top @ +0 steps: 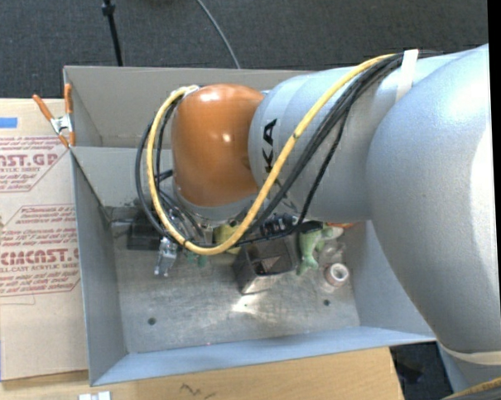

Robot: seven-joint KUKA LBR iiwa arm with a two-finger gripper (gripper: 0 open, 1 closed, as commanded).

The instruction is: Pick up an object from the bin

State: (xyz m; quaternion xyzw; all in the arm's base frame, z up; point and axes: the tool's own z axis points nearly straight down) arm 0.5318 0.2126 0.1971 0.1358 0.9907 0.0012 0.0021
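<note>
Grey bin (101,284) holds a dark box (262,267) below the arm (432,187).

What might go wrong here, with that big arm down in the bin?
1. The orange cover and cables hide the middle of the bin from the camera, so a grab there could miss unnoticed.
2. The dark block, green thing and clear bottle lie close together; two might get caught or knocked.
3. The cables loop low over the things and might snag one.
</note>
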